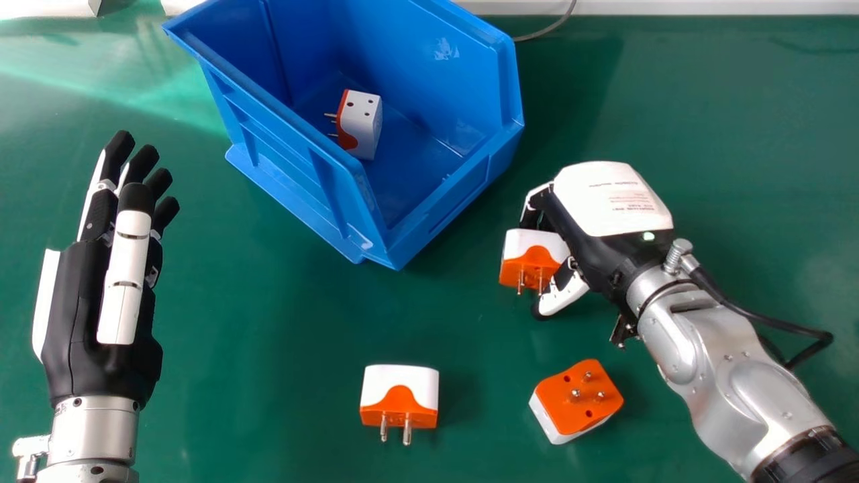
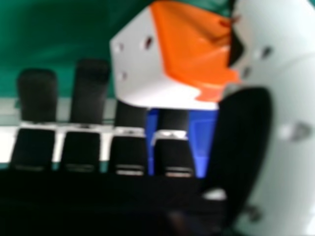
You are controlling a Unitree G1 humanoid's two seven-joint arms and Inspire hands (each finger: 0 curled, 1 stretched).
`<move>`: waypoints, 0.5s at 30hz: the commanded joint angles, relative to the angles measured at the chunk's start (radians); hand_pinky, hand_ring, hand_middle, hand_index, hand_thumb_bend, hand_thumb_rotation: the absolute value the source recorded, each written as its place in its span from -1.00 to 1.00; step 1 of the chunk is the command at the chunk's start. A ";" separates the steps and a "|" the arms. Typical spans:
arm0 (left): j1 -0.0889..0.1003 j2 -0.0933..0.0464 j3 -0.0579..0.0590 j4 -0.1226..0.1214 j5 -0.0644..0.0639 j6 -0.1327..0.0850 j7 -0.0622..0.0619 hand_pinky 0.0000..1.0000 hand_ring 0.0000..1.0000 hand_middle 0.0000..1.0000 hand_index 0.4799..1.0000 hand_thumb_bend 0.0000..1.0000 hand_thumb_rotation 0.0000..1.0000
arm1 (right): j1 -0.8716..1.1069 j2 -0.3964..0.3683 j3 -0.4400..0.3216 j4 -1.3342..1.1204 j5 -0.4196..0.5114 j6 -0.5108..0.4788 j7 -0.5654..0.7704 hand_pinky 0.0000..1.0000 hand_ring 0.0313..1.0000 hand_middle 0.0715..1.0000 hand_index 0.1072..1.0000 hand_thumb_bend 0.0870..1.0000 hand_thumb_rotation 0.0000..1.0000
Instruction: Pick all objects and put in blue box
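Observation:
My right hand [image 1: 614, 208] is right of the blue box [image 1: 322, 194], its fingers and thumb curled round a white and orange plug adapter [image 1: 535, 251] whose pins face the near side. In the right hand view this adapter [image 2: 142, 64] lies between the fingers and thumb of my right hand [image 2: 243, 142]. A second adapter [image 1: 399, 396] rests at the lower middle; a third [image 1: 577, 399], pins up, is at the lower right. Inside the box is another adapter [image 1: 366, 124]. My left hand [image 1: 100, 282] stays at the left, fingers straight, holding nothing.
The box's high near wall [image 1: 295, 161] faces the left hand's side, and its lower front edge [image 1: 456, 194] faces the right hand. A grey cable [image 1: 547, 30] runs behind the box at the far edge of the green table [image 1: 738, 134].

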 commanded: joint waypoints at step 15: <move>0.005 -0.003 -0.002 -0.035 -0.021 0.001 -0.011 0.88 0.91 0.94 0.87 -0.10 0.56 | 0.016 -0.025 -0.011 -0.063 -0.013 0.111 0.121 -0.55 -0.37 -0.20 -0.10 -0.10 -0.89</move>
